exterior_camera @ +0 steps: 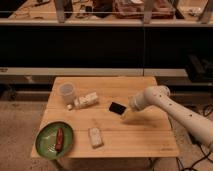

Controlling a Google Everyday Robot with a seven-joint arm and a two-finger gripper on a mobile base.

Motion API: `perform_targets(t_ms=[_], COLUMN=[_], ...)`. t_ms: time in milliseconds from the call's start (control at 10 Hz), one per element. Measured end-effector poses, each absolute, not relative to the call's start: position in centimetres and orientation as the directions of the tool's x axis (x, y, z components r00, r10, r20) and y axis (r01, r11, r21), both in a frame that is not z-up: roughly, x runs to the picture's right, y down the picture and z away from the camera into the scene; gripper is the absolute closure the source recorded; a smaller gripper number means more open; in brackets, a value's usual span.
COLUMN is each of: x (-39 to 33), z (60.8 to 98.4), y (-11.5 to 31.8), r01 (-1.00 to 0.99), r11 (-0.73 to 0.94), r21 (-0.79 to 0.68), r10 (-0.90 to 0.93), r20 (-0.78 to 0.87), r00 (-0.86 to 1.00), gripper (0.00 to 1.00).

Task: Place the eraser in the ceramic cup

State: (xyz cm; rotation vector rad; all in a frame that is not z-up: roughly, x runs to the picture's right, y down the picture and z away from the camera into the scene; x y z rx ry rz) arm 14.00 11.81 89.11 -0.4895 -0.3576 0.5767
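While the eraser (117, 107) lies flat on the table (150, 142), my pincer (127, 115) hangs spread just beside its right end, seemingly not touching it, poised for a grasp. The ceramic cup (66, 92) stands well apart, leftward, mouth up to receive it.

Wooden table (145, 142), speckled floor (20, 122), dark shelving (100, 47) behind.

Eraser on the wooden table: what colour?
Black, clearest in camera view; the flat rectangular eraser lies beside the end effector.
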Motion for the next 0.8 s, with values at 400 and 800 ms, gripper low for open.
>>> perform_targets(t_ms=[400, 800], x=[15.1, 14.9], z=[91.8, 92.2], y=[13.1, 13.3], r01=[-0.438, -0.460], r11=[0.728, 0.703], r21=[-0.528, -0.543], r10=[0.598, 0.638], r20=[0.176, 0.195], r00=[0.782, 0.745], gripper=[0.22, 0.60])
